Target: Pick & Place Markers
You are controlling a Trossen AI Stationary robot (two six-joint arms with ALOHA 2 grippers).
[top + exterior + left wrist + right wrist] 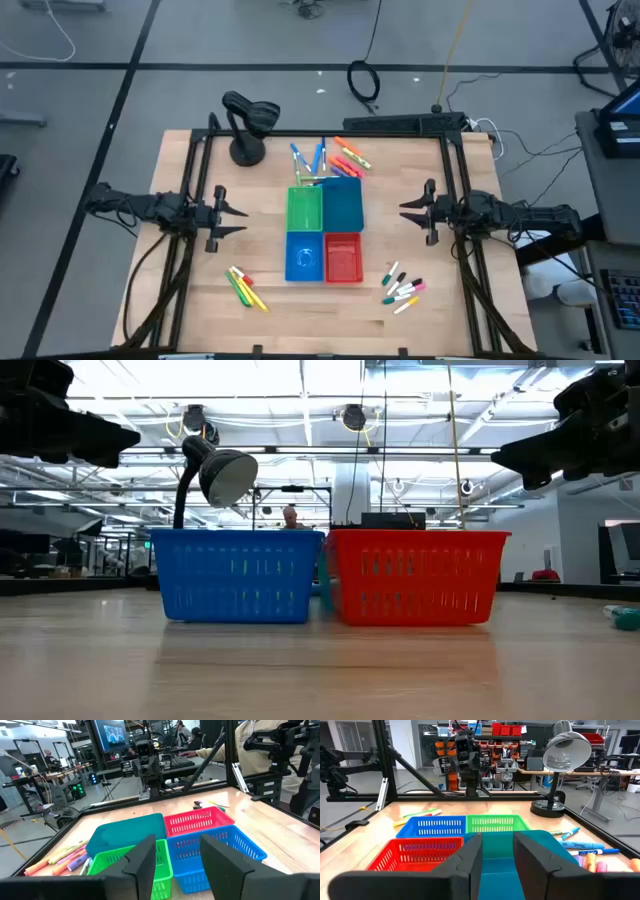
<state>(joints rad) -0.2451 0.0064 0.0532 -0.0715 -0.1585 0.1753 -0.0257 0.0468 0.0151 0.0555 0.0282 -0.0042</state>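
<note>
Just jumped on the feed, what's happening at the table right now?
Neither arm is handling anything. The left gripper and right gripper hover open and empty either side of the four bins. The markers lie in loose groups on the table, none picked up yet.

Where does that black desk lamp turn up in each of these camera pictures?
High view: the desk lamp stands on the table's far left part, behind the bins.
Low view: it rises behind the blue bin, head above it.
Left wrist view: not in it.
Right wrist view: beyond the green bin, lamp at.
Shared landmark: the blue bin.
</note>
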